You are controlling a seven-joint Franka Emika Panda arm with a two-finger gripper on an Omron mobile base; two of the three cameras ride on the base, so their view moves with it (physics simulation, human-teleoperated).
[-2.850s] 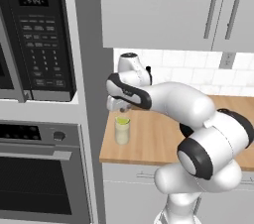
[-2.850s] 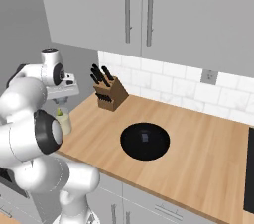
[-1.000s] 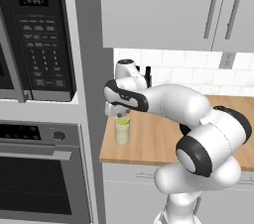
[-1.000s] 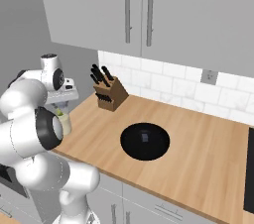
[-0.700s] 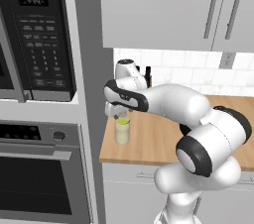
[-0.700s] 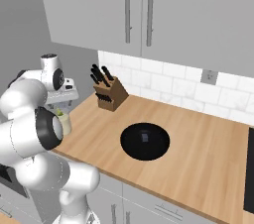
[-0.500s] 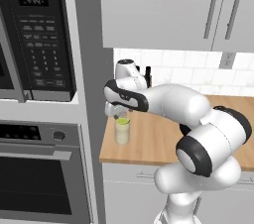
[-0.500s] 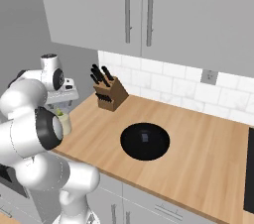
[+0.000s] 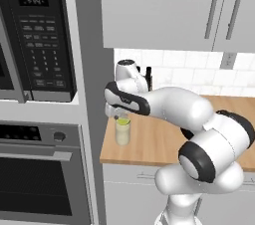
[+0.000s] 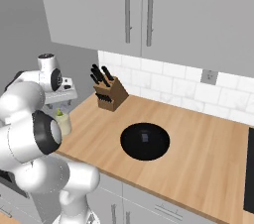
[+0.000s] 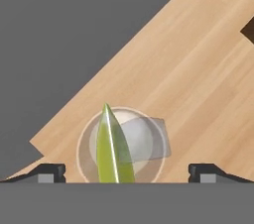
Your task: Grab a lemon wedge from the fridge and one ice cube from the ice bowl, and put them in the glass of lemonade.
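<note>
Wooden counter [image 10: 198, 134] — glass of lemonade [image 9: 122, 130] near its edge.

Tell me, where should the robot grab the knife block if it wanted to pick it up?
Probably the knife block by its wooden body, from above and the front. Its flat sides suit the jaws, and the black handles sticking out the tilted top would get in the way.

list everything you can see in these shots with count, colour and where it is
glass of lemonade: 1, clear with pale yellow drink, left corner of the counter
lemon wedge: 1, yellow-green, standing in the glass
ice bowl: 1, black, mid counter
knife block: 1, wooden with dark handles, by the backsplash
counter: 1, light wood
upper cabinets: grey with bar handles, above the counter
microwave: 1, black, left wall
wall oven: 1, steel and black, below the microwave
gripper: 1, dark fingertips, open above the glass
</note>
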